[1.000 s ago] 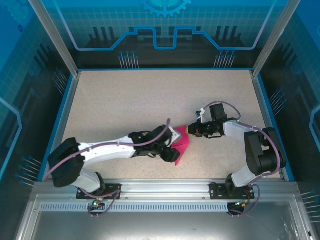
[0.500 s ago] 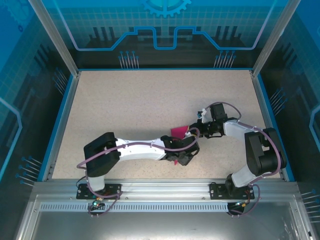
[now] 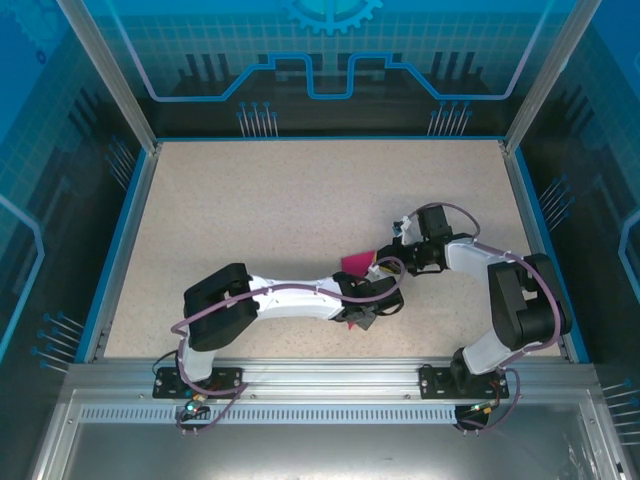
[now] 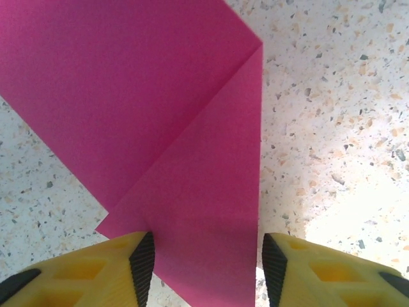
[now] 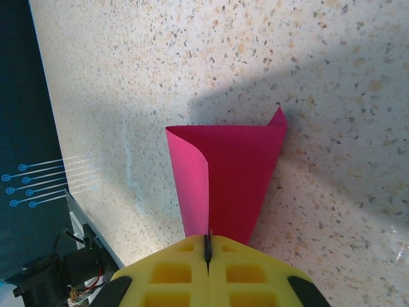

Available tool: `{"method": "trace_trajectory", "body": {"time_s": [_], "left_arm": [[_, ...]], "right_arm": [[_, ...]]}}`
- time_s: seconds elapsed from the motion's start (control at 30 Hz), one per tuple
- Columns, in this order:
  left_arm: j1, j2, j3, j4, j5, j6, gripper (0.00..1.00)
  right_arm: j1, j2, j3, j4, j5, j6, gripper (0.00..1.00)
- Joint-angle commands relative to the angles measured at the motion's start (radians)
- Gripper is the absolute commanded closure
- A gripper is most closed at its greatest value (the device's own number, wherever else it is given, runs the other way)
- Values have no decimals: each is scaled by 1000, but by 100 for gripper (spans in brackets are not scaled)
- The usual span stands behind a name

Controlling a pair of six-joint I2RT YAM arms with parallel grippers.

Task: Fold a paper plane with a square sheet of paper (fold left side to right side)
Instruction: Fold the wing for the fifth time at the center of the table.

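Observation:
The magenta-pink sheet of paper (image 4: 160,115) lies creased on the speckled table, with one flap folded over along a diagonal edge. My left gripper (image 4: 208,268) hovers over its near part, open, and the yellow fingers (image 4: 142,268) straddle the folded strip. My right gripper (image 5: 207,246) is shut on the sheet's tip (image 5: 236,173), where one layer curls upward. In the top view the paper (image 3: 354,265) shows between the left gripper (image 3: 368,300) and the right gripper (image 3: 388,264), largely covered by the left wrist.
Both arms meet at the table's centre right. The beige table (image 3: 260,210) has a blue rim, and glass walls (image 3: 110,150) stand around it. The metal rail (image 3: 320,385) holding the arm bases runs along the near edge.
The left arm has swung right and its wrist now covers the near half of the paper. The right gripper has stayed put, holding the paper's tip.

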Motion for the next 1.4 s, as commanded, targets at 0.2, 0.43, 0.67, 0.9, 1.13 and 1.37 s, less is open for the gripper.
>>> {"method": "trace_trajectory", "body": {"time_s": [0.2, 0.43, 0.67, 0.9, 1.13, 1.37], "left_arm": [[-9, 36, 39, -49, -23, -11, 61], [-10, 57, 55, -54, -7, -4, 70], [-9, 79, 71, -52, 26, 15, 76], [-10, 104, 92, -58, 63, 33, 74], [-10, 112, 97, -63, 85, 38, 72], [-10, 90, 75, -60, 69, 19, 80]], "right_arm": [[18, 34, 38, -30, 0, -5, 100], [20, 41, 41, -33, 3, -9, 100], [20, 54, 39, -32, 10, -10, 100], [20, 57, 40, -32, 26, -9, 100], [20, 60, 44, -27, 32, -2, 100], [19, 60, 47, -32, 35, -5, 100]]}}
